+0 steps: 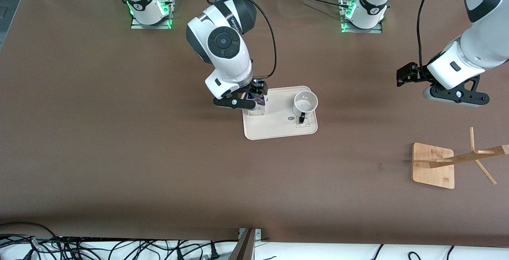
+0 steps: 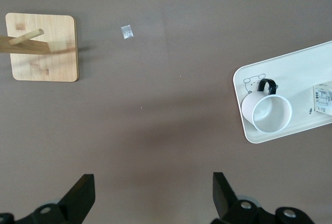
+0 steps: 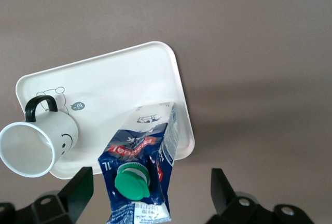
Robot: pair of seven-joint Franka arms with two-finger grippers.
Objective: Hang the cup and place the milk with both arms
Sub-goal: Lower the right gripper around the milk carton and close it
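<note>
The white cup (image 1: 305,103) stands upright on the cream tray (image 1: 278,129), its black handle turned toward the front camera. The milk (image 1: 257,107) stands on the same tray, at the edge toward the right arm's end. My right gripper (image 1: 249,97) is open directly over the milk. In the right wrist view the carton (image 3: 140,167) sits between the spread fingers without touching them, beside the cup (image 3: 41,141). My left gripper (image 1: 405,75) is open and empty, up in the air over bare table toward the left arm's end. The left wrist view shows it (image 2: 154,198) with the cup (image 2: 270,112) far off.
A wooden rack (image 1: 433,165) with a square base and slanted pegs stands toward the left arm's end, nearer the front camera than the tray. It also shows in the left wrist view (image 2: 44,47), with a small pale scrap (image 2: 126,32) on the brown table beside it.
</note>
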